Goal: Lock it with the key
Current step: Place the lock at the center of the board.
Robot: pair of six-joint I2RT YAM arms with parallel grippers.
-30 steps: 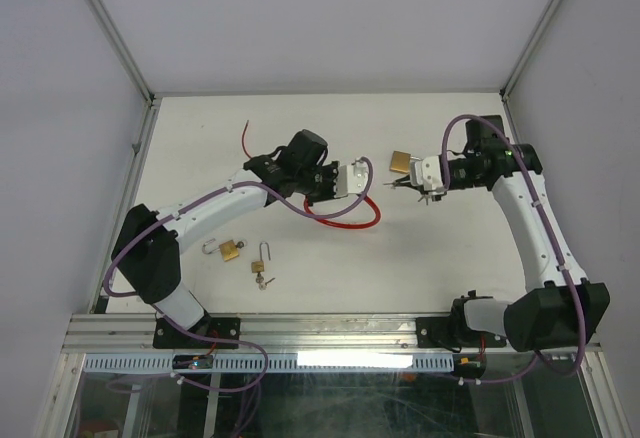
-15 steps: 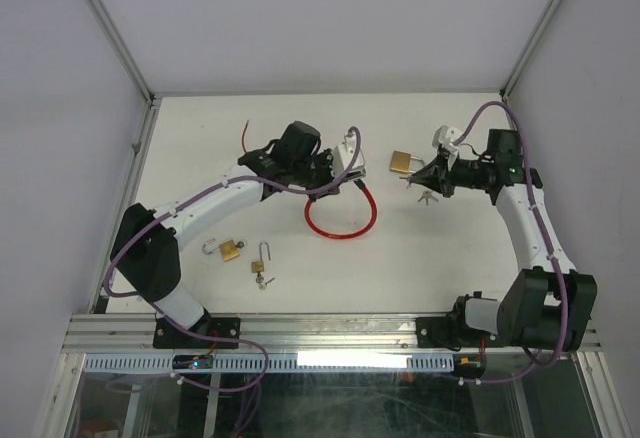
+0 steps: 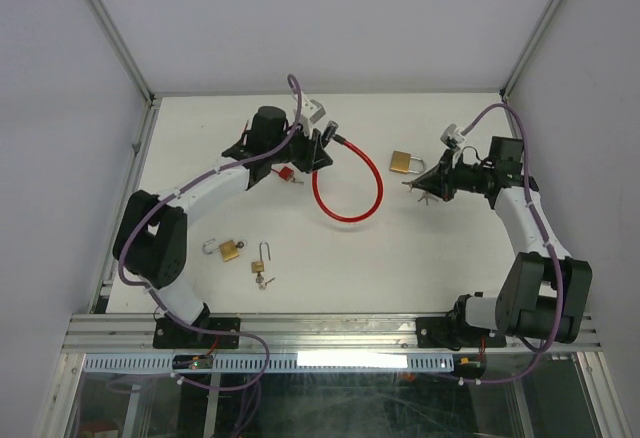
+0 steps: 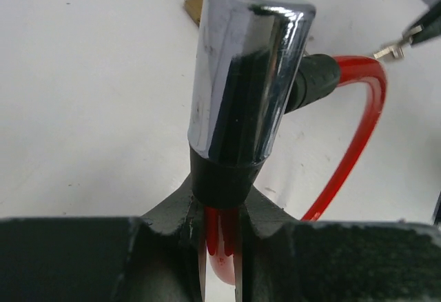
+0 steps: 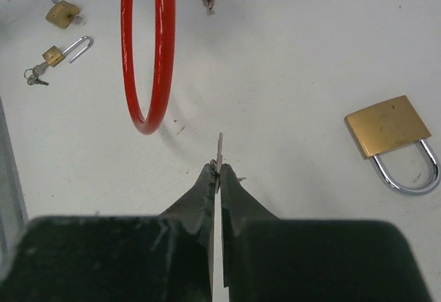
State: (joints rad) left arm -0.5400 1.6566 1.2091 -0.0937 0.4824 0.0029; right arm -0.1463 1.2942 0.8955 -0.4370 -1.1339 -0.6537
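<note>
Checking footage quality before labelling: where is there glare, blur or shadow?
Left wrist: chrome lock cylinder shows dark mirror reflections; the left end effector in the foreground is blurred. Right wrist: key and brass padlock sharp, with soft shadows. Top view: even, diffuse light.

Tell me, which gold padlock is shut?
The big brass padlock near the right gripper: both shackle legs sit in its body. The two small brass padlocks have shackles swung open.
</note>
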